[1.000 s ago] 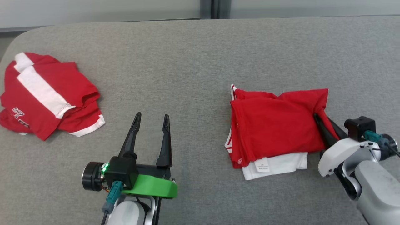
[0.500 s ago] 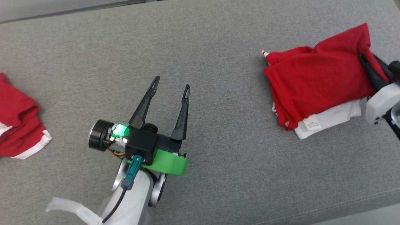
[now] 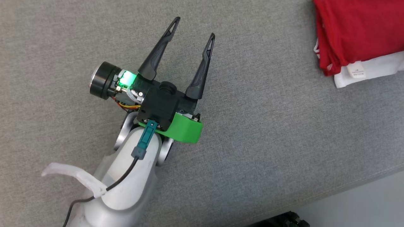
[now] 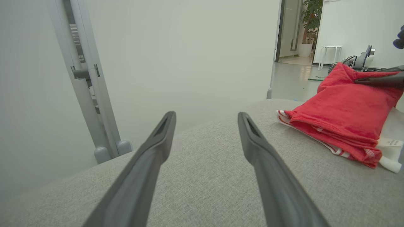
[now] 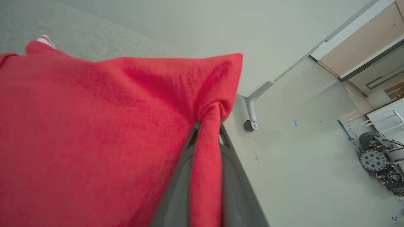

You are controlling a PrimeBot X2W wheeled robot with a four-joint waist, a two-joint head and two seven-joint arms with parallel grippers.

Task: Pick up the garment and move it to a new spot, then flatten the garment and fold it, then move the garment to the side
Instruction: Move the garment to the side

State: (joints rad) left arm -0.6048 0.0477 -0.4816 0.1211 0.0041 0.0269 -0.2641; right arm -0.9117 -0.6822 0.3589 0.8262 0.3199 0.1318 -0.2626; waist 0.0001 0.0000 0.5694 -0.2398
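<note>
The folded red and white garment (image 3: pixel 356 31) lies at the top right of the grey surface, with a white layer and label showing under the red. My right gripper (image 5: pixel 208 127) is shut on a pinched fold of the garment (image 5: pixel 94 126) at its edge. In the left wrist view the garment (image 4: pixel 344 110) sits to the right, with the right gripper's dark fingers (image 4: pixel 378 80) on its far corner. My left gripper (image 3: pixel 193 27) hovers open over bare grey fabric, well left of the garment, nothing between its fingers (image 4: pixel 151 167).
The grey padded surface (image 3: pixel 268 132) ends at a front edge at the lower right, with pale floor beyond. A grey wheeled frame post (image 4: pixel 85 78) stands behind the surface. A small wheeled robot (image 5: pixel 375 154) rests on the floor.
The head camera has swung down and right, so the whole picture shifted. The red garment at the far left has left the view. The right gripper stays shut on the folded garment's corner.
</note>
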